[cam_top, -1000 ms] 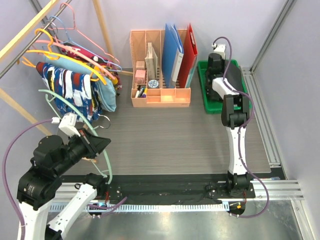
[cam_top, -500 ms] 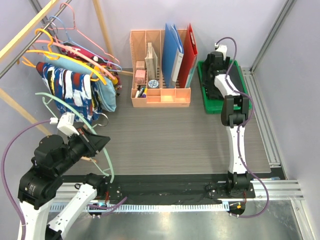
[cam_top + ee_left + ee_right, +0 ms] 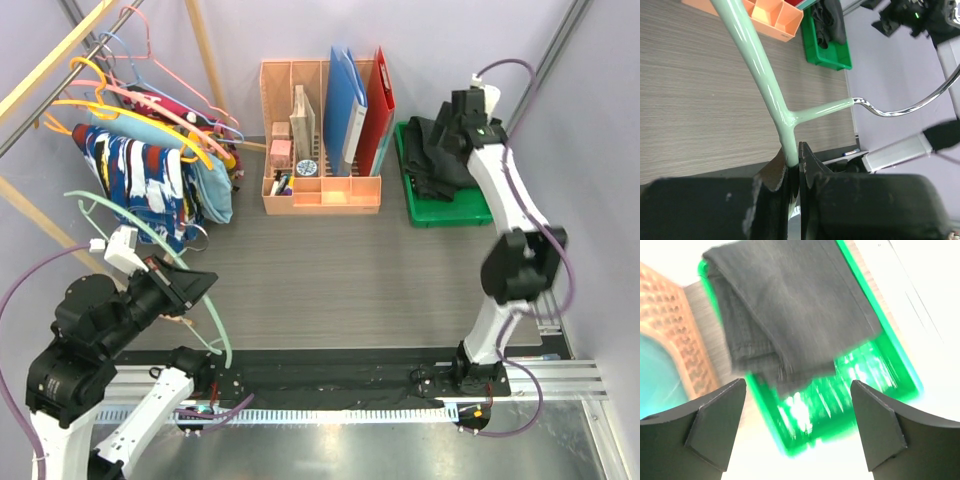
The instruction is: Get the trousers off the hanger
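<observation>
Black trousers (image 3: 435, 150) (image 3: 790, 305) lie folded in the green tray (image 3: 450, 212) (image 3: 865, 385) at the back right. My right gripper (image 3: 462, 110) (image 3: 799, 384) hangs open above them, nothing between its fingers. Near the front left, my left gripper (image 3: 185, 300) (image 3: 794, 162) is shut on the bar of a bare mint-green hanger (image 3: 215, 320) (image 3: 755, 55), whose metal hook (image 3: 895, 110) points away to the right. More trousers hang on hangers at the rack, back left: a navy-white-red print pair (image 3: 135, 175) and a light blue pair (image 3: 210, 185).
An orange desk organizer (image 3: 320, 190) holding a blue folder (image 3: 345, 95) and a red folder (image 3: 380, 90) stands at the back centre, beside the tray. The wooden rack frame (image 3: 40, 70) and several hangers fill the back left corner.
My right gripper has opened, let go of the black trousers in the tray, and risen up and to the right. My left gripper has raised the green hanger slightly.
</observation>
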Controlling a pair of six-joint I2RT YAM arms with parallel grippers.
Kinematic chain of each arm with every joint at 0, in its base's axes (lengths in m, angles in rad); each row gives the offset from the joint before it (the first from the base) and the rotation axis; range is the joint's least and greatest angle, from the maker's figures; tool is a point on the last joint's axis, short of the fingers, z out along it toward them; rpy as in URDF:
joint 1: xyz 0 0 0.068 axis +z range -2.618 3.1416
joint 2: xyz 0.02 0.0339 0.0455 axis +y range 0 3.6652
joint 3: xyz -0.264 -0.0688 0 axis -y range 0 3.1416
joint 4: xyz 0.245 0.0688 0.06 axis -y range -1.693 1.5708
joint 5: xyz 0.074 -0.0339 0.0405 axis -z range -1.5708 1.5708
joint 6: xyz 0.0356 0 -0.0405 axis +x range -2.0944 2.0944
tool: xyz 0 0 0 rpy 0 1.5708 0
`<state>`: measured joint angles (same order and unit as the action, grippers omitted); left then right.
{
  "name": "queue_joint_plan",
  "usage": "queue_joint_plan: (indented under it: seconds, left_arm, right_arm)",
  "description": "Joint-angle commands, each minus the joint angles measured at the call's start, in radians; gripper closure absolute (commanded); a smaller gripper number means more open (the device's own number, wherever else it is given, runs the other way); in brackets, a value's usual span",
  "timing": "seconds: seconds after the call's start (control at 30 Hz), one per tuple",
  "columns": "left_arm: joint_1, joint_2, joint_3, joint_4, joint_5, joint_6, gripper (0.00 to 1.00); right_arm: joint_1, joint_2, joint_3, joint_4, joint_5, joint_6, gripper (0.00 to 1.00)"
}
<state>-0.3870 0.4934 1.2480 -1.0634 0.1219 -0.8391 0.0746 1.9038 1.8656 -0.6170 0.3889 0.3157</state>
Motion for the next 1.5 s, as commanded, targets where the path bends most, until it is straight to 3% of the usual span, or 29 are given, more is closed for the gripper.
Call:
queue_joint_plan:
  seconds: [0.0, 0.13, 0.23, 0.37, 0.4, 0.5, 0.53, 0.73, 0.87, 1.03, 1.37, 1.47]
  left_arm:
    - [-0.004, -0.012, 0.073, 0.037, 0.013, -0.028, 1.0]
    - [-0.004, -0.027, 0.083, 0.043, 0.022, -0.057, 1.0]
    - [-0.004, -0.035, 0.074, 0.055, 0.004, -0.074, 1.0]
    - [-0.004, -0.036, 0.065, 0.095, -0.011, -0.097, 1.0]
    - [-0.003, -0.036, 0.065, 0.105, -0.018, -0.103, 1.0]
    - [-0.004, -0.03, 0.065, 0.125, -0.042, -0.123, 1.0]
    - [-0.004, -0.03, 0.067, 0.131, -0.053, -0.13, 1.0]
    - [-0.004, -0.035, 0.05, 0.167, -0.116, -0.218, 1.0]
    - [-0.003, -0.047, 0.013, 0.197, -0.116, -0.293, 1.0]
    - [-0.003, -0.055, -0.015, 0.214, -0.143, -0.348, 1.0]
    - [-0.004, -0.061, -0.016, 0.227, -0.168, -0.362, 1.0]
    - [-0.004, -0.065, -0.019, 0.232, -0.166, -0.365, 1.0]
  right_arm:
    - [0.033, -0.297, -0.248, -0.108, -0.03, 0.092, 0.09]
    - [0.146, -0.546, -0.488, -0.112, -0.054, 0.106, 0.09]
    - [0.35, -0.696, -0.647, -0.118, -0.07, 0.163, 0.1]
    - [0.614, -0.826, -0.765, -0.037, -0.218, 0.253, 0.11]
    - [0.727, -0.845, -0.787, -0.011, -0.266, 0.281, 0.11]
    - [0.896, -0.904, -0.841, 0.095, -0.301, 0.275, 0.11]
    - [1.015, -0.907, -0.844, 0.115, -0.305, 0.254, 0.11]
    - [1.393, -0.836, -0.827, 0.293, -0.178, 0.075, 0.1]
    - [1.47, -0.76, -0.819, 0.437, -0.117, -0.033, 0.11]
    - [1.476, -0.674, -0.81, 0.663, -0.075, -0.107, 0.14]
    - [1.476, -0.497, -0.634, 0.74, -0.099, -0.201, 0.21]
    - [1.472, -0.47, -0.597, 0.738, -0.084, -0.199, 0.3]
